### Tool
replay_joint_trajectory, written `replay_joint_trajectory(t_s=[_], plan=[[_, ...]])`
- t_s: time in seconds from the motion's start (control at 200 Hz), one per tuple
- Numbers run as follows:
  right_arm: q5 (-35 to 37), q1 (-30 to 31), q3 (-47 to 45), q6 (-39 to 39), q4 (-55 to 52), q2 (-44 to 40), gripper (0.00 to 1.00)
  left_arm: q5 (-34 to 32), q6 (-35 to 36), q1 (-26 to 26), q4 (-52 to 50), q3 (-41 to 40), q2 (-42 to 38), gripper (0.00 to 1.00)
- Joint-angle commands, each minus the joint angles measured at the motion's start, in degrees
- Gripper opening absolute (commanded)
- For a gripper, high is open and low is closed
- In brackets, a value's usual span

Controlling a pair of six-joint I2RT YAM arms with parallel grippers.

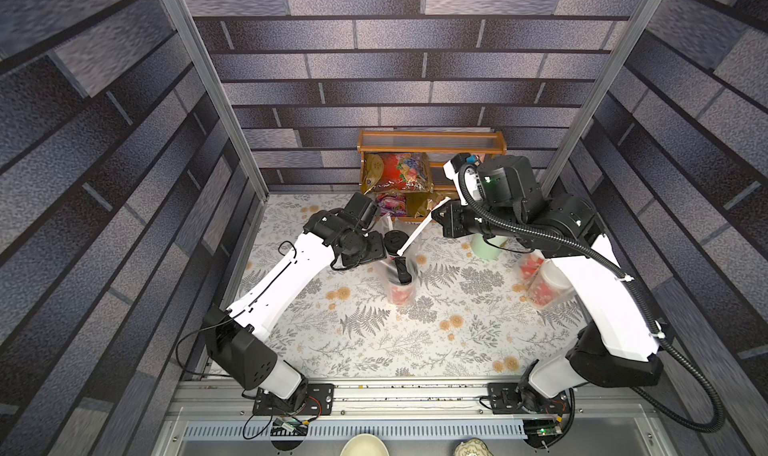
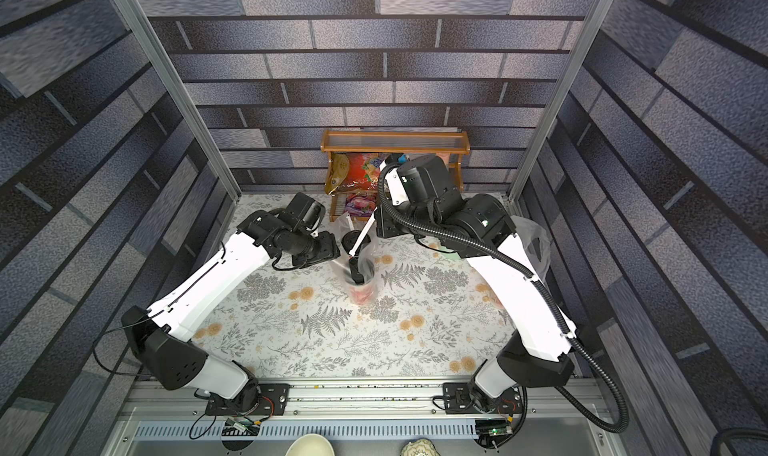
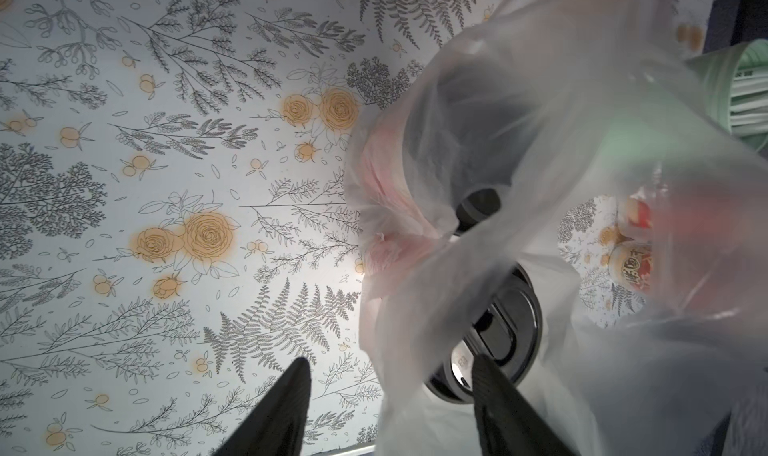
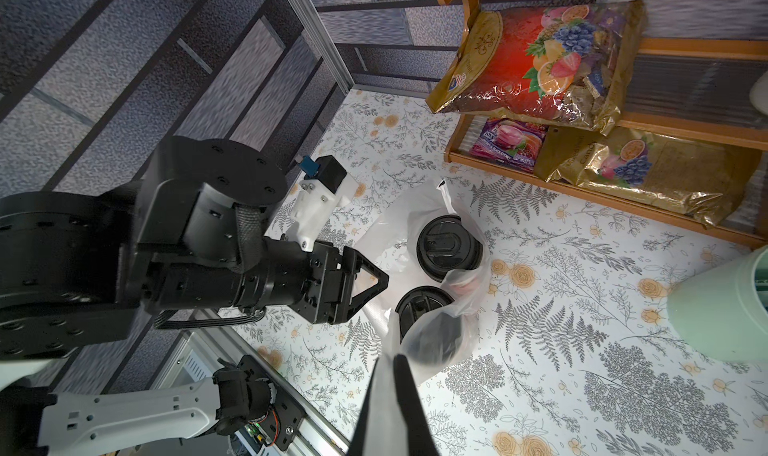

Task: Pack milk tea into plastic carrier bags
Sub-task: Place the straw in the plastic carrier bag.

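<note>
1. Two tall red paper cups with black lids [image 4: 446, 242] are seen upright, side by side, inside a thin clear plastic carrier bag [image 4: 384, 242]. The bag is near the middle of the floral-covered table [image 1: 374, 337], in front of the wooden shelf [image 1: 432, 142].
2. The right claw [image 4: 394, 362] is closed on one handle loop [image 1: 417, 232] of the bag. The loop is drawn up taut, slanting away from the cups.
3. The left claw [image 3: 390, 360] is seen with jaws apart and nothing clamped. Bag film is draped against one finger [image 3: 498, 404], just above a black lid.
4. A second clear bag with red cups [image 1: 538, 285] is seen beside the right arm. It is blurred and partly hidden, so no detail can be read.
5. Step judged: this pair is already bagged, and the free handle is to be taken by the left claw.
6. The film is judged light, limp and slippery, easily torn or slid out of a shallow pinch. The loop is best taken deep between the pads at the handle top, not at the sidewall.
7. The cups are judged stiff-walled but crushable, and top-heavy if filled. Lifting is best done evenly by both loops so that nothing is tipped.
</note>
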Motion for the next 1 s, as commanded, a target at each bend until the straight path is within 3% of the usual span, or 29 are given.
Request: replay_joint_trajectory(t_s=[0.0, 0.13, 0.341, 0.516, 0.992], plan=[[3.47, 0.82, 2.09, -0.47, -4.09, 1.42, 0.0, 4.1, -0.01, -0.44, 0.96, -1.78, -4.19, 0.58], [3.55, 2.12, 1.31, -0.42, -5.09, 2.01, 0.0, 5.4, 0.06, -0.49, 2.87, -4.41, -6.29, 0.44], [4.83, 5.97, -1.44, 0.31, -5.54, 2.29, 0.0, 7.97, 0.22, -0.4, 5.13, -5.95, -7.64, 0.12], [6.89, 8.09, -4.79, 0.56, -4.51, 2.73, 0.0, 12.6, 1.72, -0.39, 7.67, -7.29, -8.85, 0.0], [6.69, 10.44, -13.09, 0.89, 0.41, 3.76, 0.0, 14.13, 4.17, 0.04, 7.14, -8.35, -9.88, 0.0]])
